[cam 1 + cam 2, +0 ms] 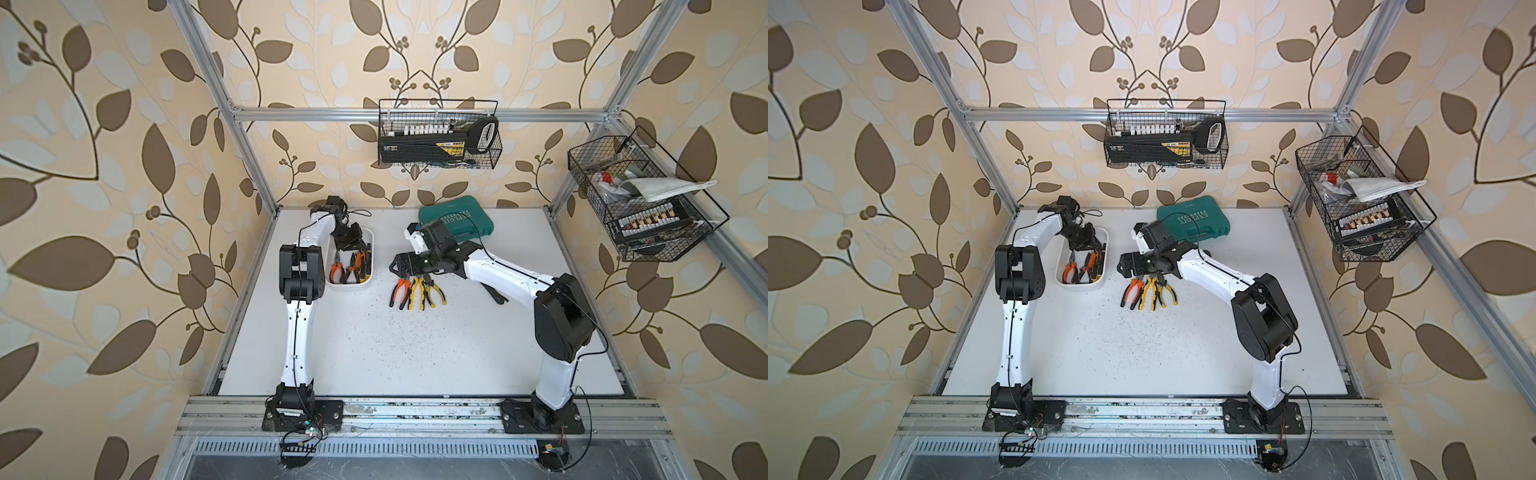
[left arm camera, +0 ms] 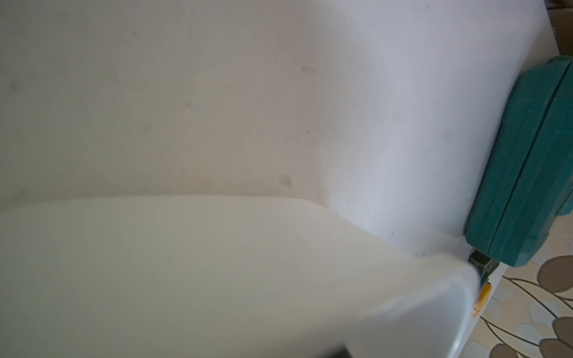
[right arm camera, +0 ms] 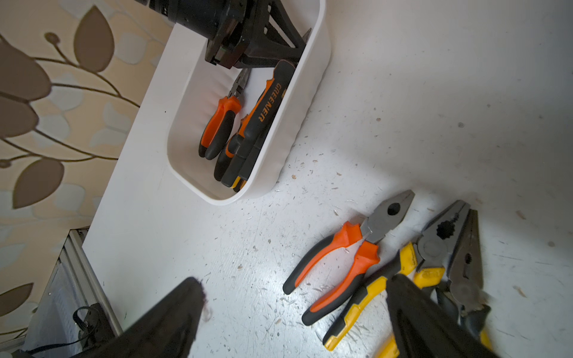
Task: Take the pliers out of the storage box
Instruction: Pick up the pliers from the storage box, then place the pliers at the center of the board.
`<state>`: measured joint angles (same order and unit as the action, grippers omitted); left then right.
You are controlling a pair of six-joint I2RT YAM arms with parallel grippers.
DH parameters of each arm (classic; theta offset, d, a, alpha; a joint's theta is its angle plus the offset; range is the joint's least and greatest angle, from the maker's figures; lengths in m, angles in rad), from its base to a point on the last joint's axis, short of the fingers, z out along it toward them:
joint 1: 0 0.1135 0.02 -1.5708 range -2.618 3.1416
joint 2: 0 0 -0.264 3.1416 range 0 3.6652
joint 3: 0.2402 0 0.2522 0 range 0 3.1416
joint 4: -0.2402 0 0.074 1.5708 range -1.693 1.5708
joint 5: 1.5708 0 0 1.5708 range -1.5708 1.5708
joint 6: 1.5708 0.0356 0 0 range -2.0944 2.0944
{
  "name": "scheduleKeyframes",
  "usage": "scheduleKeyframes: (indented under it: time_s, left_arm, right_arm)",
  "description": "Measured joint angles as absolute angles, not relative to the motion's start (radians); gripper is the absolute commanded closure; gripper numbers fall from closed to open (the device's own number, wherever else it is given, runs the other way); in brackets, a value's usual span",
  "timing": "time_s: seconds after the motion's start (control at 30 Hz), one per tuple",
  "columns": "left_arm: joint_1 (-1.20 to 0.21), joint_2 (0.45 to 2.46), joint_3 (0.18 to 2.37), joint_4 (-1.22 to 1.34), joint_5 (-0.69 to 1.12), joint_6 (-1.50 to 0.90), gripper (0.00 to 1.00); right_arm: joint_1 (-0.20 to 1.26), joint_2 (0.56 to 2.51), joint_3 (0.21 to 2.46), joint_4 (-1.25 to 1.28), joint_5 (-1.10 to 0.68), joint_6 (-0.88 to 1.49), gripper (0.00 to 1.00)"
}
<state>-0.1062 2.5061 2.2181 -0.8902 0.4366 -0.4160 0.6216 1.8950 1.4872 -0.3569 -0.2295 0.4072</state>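
The scuffed white worktop [image 1: 374,353] carries a teal-green moulded plastic case [image 1: 457,224] at its far edge, right of centre. A shallow white plastic storage box [image 1: 351,286] with rounded corners stands close to the left edge, in the far half, well apart from the case.

The pliers have dark metal heads and orange-and-black or yellow-and-black handles. Several pairs [image 3: 263,108] lie lengthwise inside the storage box, crowded against the wall that faces the worktop's centre. One needle-nosed pair [image 3: 218,127] lies just beside them. Further pairs [image 1: 417,293] lie side by side outside the box near the worktop's centre, handles toward the front edge.

The left jaws are down inside the far end of the storage box. Their fingers [image 3: 269,56] converge until the tips nearly meet at the head end of the boxed pliers. Whether anything is pinched cannot be told.

The right jaws are spread wide, fingers [image 3: 173,316] far apart, holding nothing. They are poised well above the head end of the loose row.
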Motion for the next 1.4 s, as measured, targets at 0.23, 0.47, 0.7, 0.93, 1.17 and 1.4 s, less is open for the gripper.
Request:
scheduleKeyframes:
  time_s: [0.23,0.47,0.7,0.93,1.17,1.4]
  left_arm:
    - [-0.091,2.504,2.23,-0.904,0.433,-0.387,1.0]
    - [-0.055,2.453,2.218,-0.921,0.442,-0.371,1.0]
    - [-0.027,2.356,2.185,-0.926,0.466,-0.37,1.0]
    - [-0.027,2.267,2.095,-0.924,0.499,-0.384,1.0]
    - [-0.047,2.162,1.985,-0.921,0.509,-0.431,1.0]
    - [-0.098,2.105,1.975,-0.914,0.514,-0.457,1.0]
  right_arm:
    - [0.622,1.896,1.489,-0.356,-0.233,0.414,0.05]
    - [0.625,1.914,1.512,-0.355,-0.247,0.422,0.05]
    - [0.634,1.929,1.525,-0.344,-0.268,0.431,0.05]
    - [0.635,1.953,1.549,-0.263,-0.319,0.534,0.07]
    - [0.652,2.038,1.703,-0.218,-0.329,0.661,0.1]
    - [0.672,2.124,1.882,-0.27,-0.31,0.704,0.18]
